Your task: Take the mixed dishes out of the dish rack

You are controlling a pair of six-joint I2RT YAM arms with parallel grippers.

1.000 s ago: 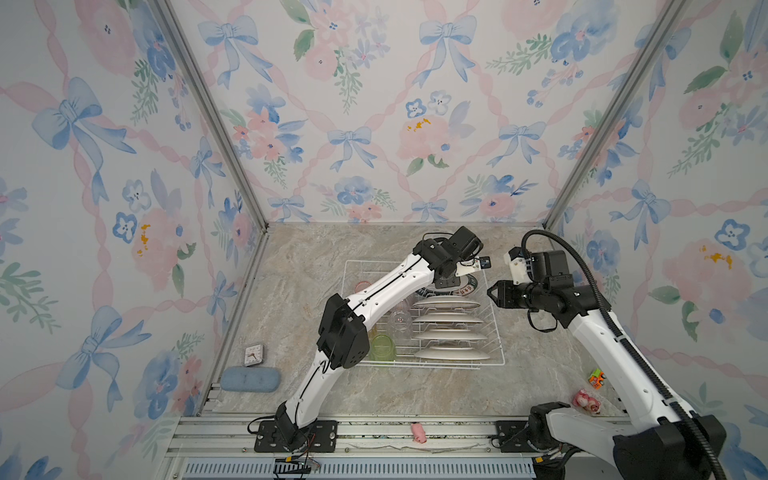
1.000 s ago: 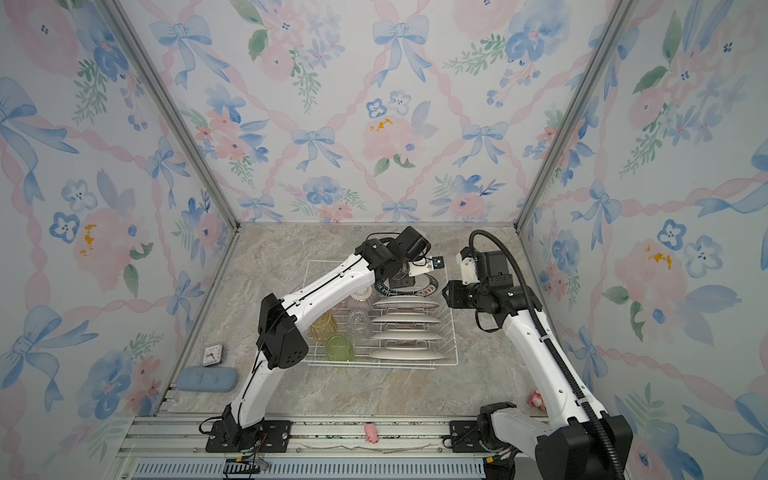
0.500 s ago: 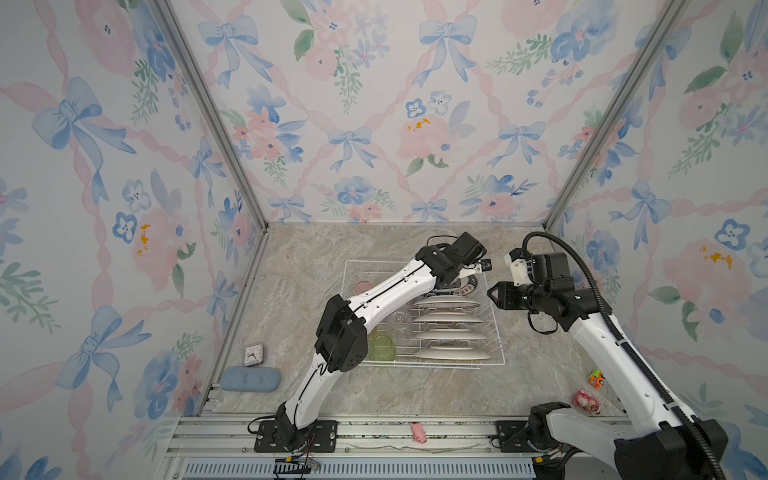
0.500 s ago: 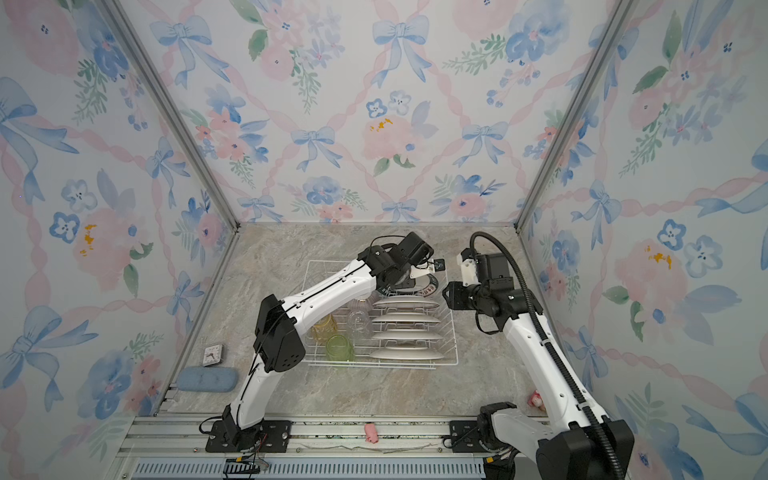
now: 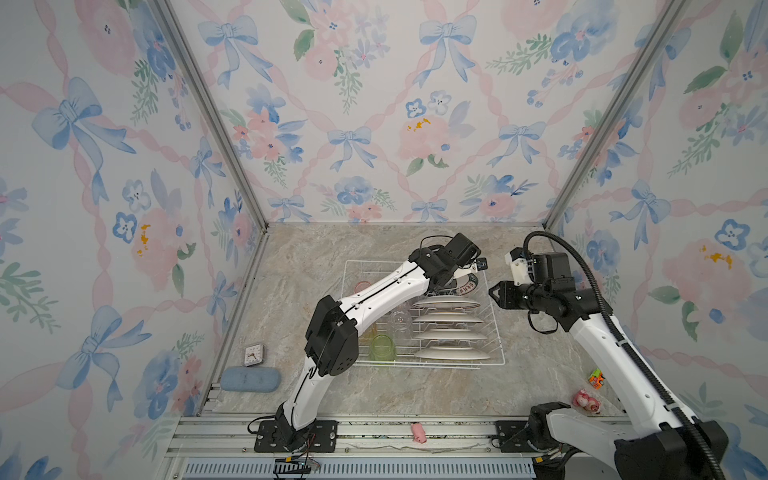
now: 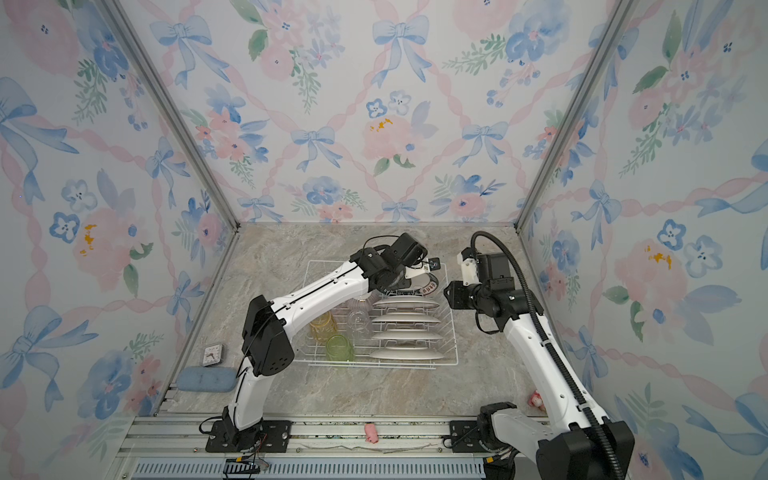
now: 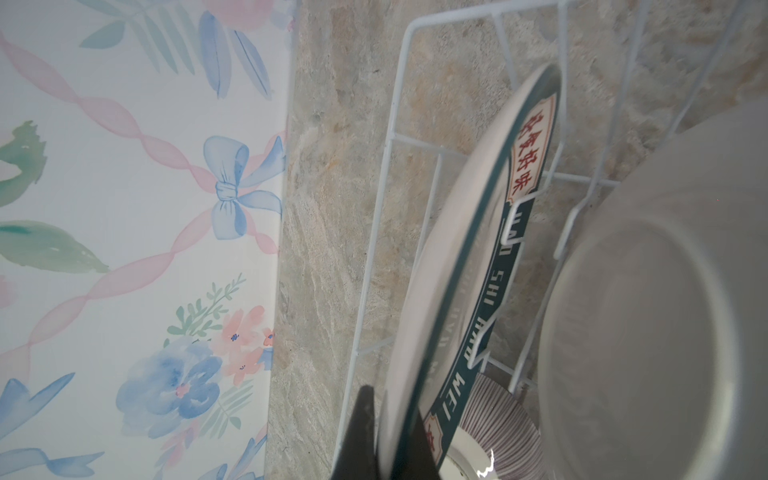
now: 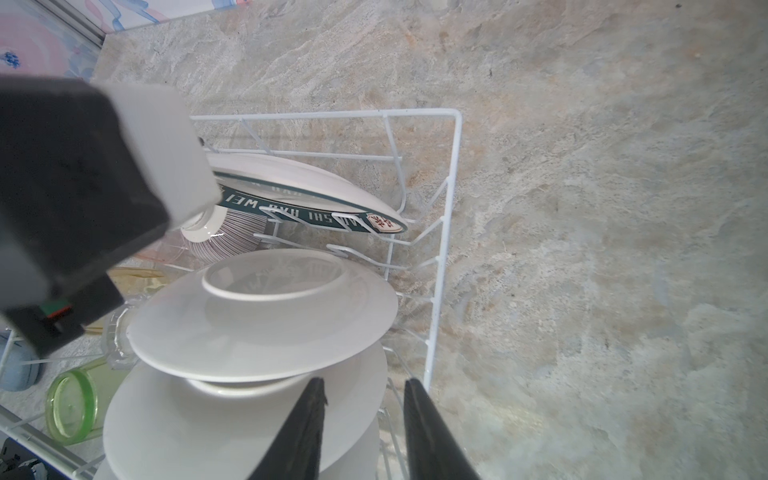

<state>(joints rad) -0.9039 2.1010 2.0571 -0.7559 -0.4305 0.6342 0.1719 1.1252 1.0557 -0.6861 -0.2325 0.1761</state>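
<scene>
left hand [image 7: 390, 440] pinches rear plate [image 7: 449, 249] (bowl [image 7: 498, 419] half-hidden).

Place: robot test cell, dressed like a home kitchen.
Walls: flower-and-bow printed panels [image 5: 374, 124] behind the right gripper [image 5: 492, 291] and on both its sides, held by metal posts [image 5: 212, 116].
Surface: stone-look tabletop [image 5: 307, 270] below that gripper, wire dish rack [image 5: 490, 336] just beside it.
Mounts: arm bases [image 5: 291, 436] on a metal rail [image 5: 374, 441].

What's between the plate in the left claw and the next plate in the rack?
The pink-striped bowl, turned upside down, sits between the held plate and the next plate; the right wrist view shows it best.
</scene>
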